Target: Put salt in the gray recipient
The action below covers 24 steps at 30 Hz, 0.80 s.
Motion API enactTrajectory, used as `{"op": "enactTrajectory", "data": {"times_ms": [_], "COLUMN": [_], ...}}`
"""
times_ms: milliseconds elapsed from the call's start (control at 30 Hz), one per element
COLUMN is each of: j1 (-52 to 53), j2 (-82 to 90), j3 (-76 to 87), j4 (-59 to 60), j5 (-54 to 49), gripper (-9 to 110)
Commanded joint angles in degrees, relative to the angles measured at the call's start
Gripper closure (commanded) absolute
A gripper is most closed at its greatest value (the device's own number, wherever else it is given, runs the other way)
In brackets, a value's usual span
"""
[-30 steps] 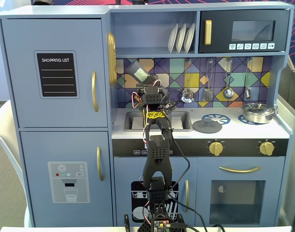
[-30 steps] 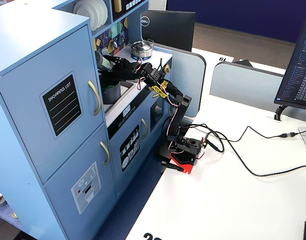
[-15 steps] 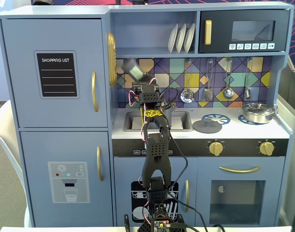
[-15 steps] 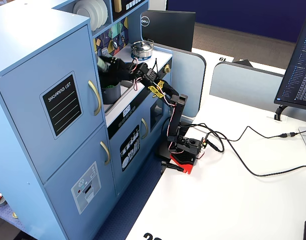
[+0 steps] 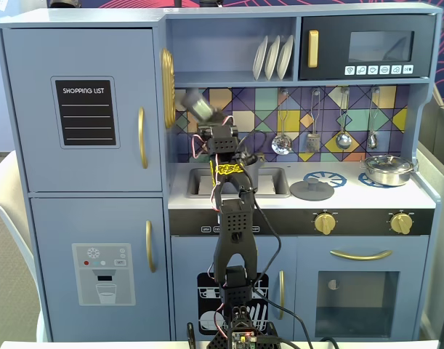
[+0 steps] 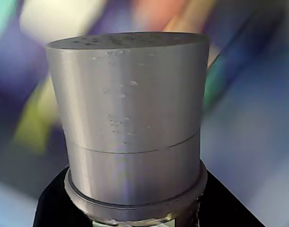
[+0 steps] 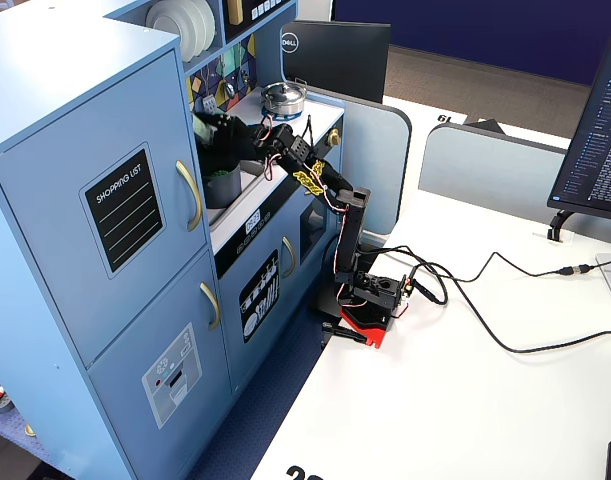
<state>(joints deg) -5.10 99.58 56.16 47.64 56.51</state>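
Salt [image 5: 199, 106] held aloft, tilted, upper centre-left of a fixed view, above sink [image 5: 269, 182]. Gripper [image 5: 209, 120] jaws clamped on salt; wrist view shows cap [image 6: 127, 109] filling frame. Gray recipient [image 7: 222, 184] sits on counter left of centre in a fixed view, below gripper. Lid [image 5: 312, 190] and steel pan [image 5: 387, 169] on stovetop, right.

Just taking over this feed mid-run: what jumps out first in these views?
The salt fills the wrist view, held in the gripper and raised tilted above the sink in a fixed view, in front of the colored tile wall. Farther right on the counter, a flat gray lid lies on one burner and a shiny pan sits on the other.
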Motion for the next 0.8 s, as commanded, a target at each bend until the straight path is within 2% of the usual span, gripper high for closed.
{"op": "enactTrajectory", "data": {"times_ms": [0,100,167,300,400,500,633,767], "j1": [1.2,2.9,2.6,0.3,-0.3,4.4,16.4,31.7], "j2": [-0.9,-1.7,-1.4,-0.2,-0.6,-2.1,0.5,2.1], "j3": [-6.4,-8.3,-6.4,-2.4,-3.3,-7.7,-4.1,-1.8], "j4": [1.5,15.5,18.9,7.6,-3.6,0.0,7.8,5.1], "j5": [-2.1,-0.3,1.3,0.4,-7.0,-25.0,-55.1,-94.2], "gripper": [101,101,101,101,101,101,101,101]}}
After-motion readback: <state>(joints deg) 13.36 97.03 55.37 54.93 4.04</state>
